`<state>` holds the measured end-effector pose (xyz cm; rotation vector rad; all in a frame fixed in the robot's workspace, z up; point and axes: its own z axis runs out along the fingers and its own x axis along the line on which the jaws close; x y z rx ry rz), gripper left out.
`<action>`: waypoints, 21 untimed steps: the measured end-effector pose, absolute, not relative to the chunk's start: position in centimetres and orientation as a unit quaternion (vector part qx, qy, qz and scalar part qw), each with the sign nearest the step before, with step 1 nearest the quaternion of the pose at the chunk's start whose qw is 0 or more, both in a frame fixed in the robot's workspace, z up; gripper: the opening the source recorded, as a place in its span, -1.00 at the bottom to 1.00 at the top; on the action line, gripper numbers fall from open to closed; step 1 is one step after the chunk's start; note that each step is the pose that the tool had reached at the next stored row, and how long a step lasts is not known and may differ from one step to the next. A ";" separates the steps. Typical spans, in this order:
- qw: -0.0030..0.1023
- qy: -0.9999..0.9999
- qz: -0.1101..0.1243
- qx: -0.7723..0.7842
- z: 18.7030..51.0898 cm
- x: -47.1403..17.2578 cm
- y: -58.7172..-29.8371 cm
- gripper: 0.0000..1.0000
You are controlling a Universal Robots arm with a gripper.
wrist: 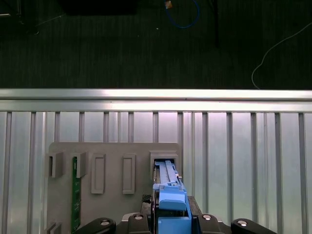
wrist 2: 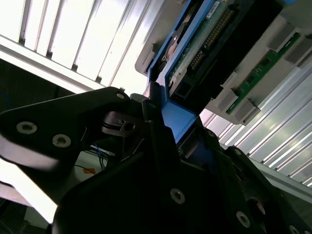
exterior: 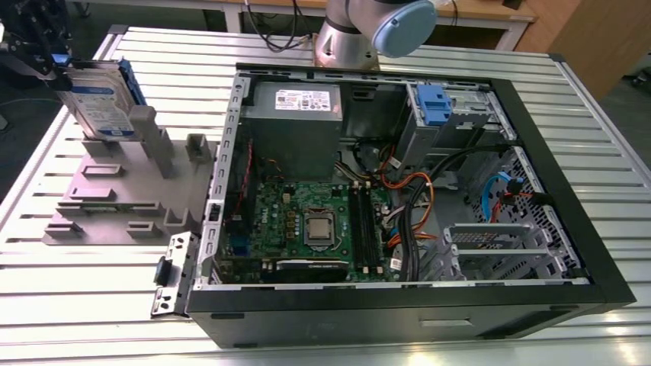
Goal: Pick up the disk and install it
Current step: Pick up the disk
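In the exterior view the disk [exterior: 99,99], silver with a white-and-blue label and blue frame, stands upright at the far left over the grey holder stand [exterior: 122,191]. My gripper [exterior: 59,70] is shut on its upper end. In the first wrist view the disk's blue frame [wrist: 168,195] runs from my gripper [wrist: 170,220] down to a slot of the stand [wrist: 112,161]; I cannot tell whether its lower end still sits in the slot. The second wrist view shows black fingers [wrist 2: 156,122] clamped on the blue frame [wrist 2: 178,119], with the disk's circuit side [wrist 2: 195,48] beyond.
The open computer case [exterior: 569,114] lies to the exterior view's right of the stand, with a motherboard [exterior: 305,221], grey power supply [exterior: 295,114], cables and a drive bay with a blue latch [exterior: 432,103]. A green board [wrist: 76,195] stands in another stand slot. The arm's base [exterior: 367,30] is behind the case.
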<state>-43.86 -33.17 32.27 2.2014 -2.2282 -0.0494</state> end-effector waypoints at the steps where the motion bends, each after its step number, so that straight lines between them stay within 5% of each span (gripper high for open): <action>1: 0.004 -0.711 -0.016 0.703 32.3 -43.9 -33.2 -0.27; 21: 0.004 -0.711 -0.016 0.703 33.7 -43.9 -33.2 -0.27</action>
